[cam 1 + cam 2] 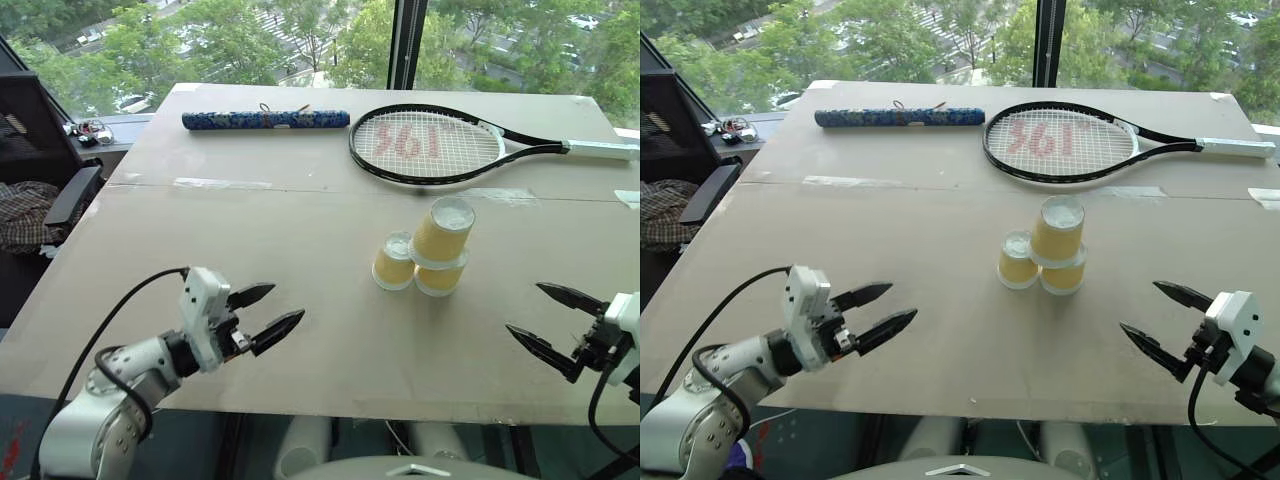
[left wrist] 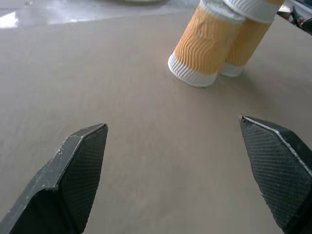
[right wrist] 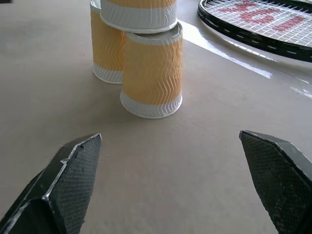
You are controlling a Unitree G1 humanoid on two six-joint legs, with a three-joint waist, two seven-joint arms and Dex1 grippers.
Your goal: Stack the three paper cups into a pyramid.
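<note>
Paper cups (image 1: pixel 422 257), 3rd partly hidden

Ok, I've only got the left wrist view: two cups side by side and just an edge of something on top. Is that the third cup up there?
Observer: Yes. The third cup stands on top, across the left lower cup and the right lower cup, more over the right one.
Operator: Where's the right gripper?
Observer: The right gripper is open near the table's front edge, apart from the cups.
Operator: Anything behind the stack?
Observer: A tennis racket lies flat beyond it, with a blue roll to its left.
</note>
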